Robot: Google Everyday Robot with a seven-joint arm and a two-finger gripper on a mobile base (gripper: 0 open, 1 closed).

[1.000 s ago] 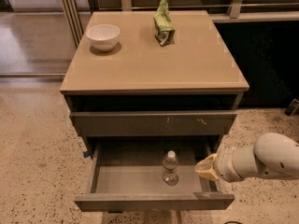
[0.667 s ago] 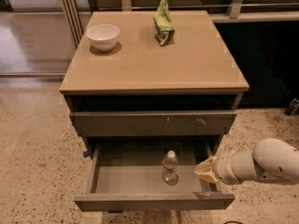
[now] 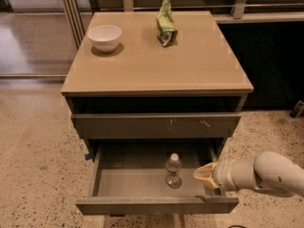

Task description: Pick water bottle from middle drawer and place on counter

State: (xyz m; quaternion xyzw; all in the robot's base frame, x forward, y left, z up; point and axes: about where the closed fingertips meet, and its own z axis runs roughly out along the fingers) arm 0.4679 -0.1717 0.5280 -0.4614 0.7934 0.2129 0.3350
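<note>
The water bottle, clear with a white cap, stands upright in the open middle drawer, slightly right of its middle. My gripper reaches in from the right on a white arm and sits over the drawer's right side, a short way right of the bottle and apart from it. The tan counter tops the cabinet above.
A white bowl sits at the counter's back left and a crumpled green bag at its back middle. The shut drawer front above has pale scratches. Speckled floor surrounds the cabinet; a dark wall stands to the right.
My gripper has crept slightly left, toward the bottle. The bottle and drawer have not moved.
</note>
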